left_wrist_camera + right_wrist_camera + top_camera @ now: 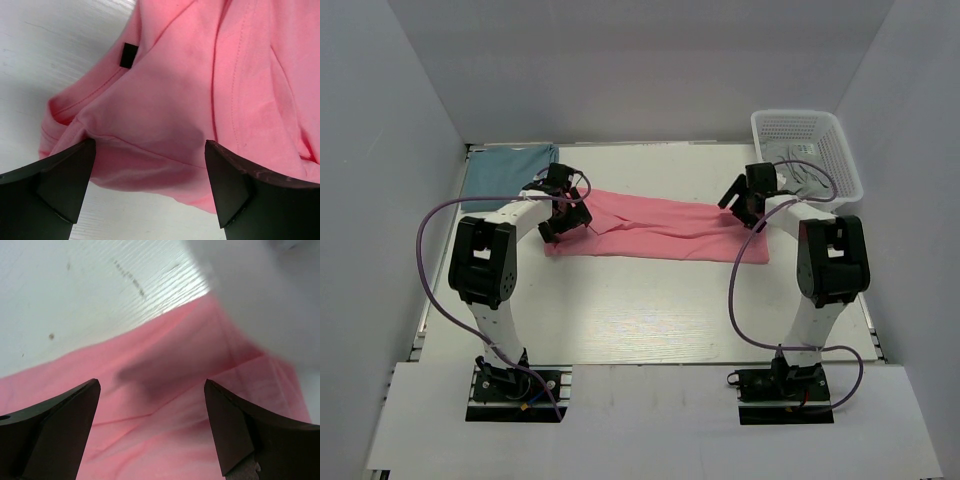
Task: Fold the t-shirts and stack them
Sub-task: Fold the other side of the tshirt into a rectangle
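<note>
Spread wide, the left tool (563, 212) and right tool (744, 207) hover over opposite ends of the salmon pink cloth t-shirt (660, 232) mid-frame.

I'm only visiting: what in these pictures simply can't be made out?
- Pink shirt, top view: left end hidden under the left arm.
- Teal shirt, top view: near-right corner behind that arm; absent from both wrist views.
- Basket, top view: pale contents too small to identify.
- White blur, right wrist view, upper right: out of focus, unidentifiable.
- Label, left wrist view: any print too small to read.
</note>
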Robot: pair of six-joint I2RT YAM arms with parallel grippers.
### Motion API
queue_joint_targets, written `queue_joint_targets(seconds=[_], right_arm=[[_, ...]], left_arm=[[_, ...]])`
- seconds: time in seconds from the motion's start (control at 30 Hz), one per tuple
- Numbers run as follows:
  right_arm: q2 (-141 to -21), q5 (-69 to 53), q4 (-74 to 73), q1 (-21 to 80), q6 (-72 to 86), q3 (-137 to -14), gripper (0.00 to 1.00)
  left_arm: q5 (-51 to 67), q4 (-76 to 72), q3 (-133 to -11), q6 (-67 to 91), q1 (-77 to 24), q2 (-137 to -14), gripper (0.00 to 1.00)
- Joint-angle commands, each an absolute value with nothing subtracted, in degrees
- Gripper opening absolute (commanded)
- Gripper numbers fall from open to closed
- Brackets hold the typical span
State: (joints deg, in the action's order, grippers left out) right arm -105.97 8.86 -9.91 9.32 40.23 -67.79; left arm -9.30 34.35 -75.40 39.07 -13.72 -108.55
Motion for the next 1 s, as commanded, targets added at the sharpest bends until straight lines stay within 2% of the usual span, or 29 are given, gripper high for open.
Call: queue_joint_targets(seconds=[0.0, 0.1, 0.37, 0.57, 0.67, 0.8, 0.97], right_arm=[[-108.28, 12.83, -14.41, 7.65, 42.54, -70.93, 0.90], [-107.67, 11.35, -14.15, 7.12, 40.80, -69.00, 0.90], [-96.52, 6.51, -9.23, 8.17, 29.81, -65.13, 0.90], [-88.79, 7.30, -10.11, 10.10, 27.60, -58.90, 0.90], [-87.46, 5.37, -8.62, 10.46, 28.30, -54.68, 0.90], [-89.55, 1.68, -6.68, 10.72, 28.74, -52.21, 0.90], [-92.54, -2.28, -6.50, 10.81, 29.00, -51.59, 0.90]], left_arm=[[-12.12, 34.72, -74.53, 38.32, -13.18, -106.18, 1.00], [-12.66, 35.33, -74.53, 38.32, -13.18, -105.56, 1.00], [-9.84, 31.38, -74.01, 36.13, -14.59, -100.91, 1.00], [0.34, 25.22, -71.81, 31.30, -16.25, -98.70, 1.00], [4.83, 25.83, -74.96, 28.92, -18.44, -101.33, 1.00], [3.96, 25.84, -76.28, 26.91, -22.84, -104.50, 1.00], [-8.68, 31.81, -81.46, 22.51, -26.89, -107.67, 1.00]])
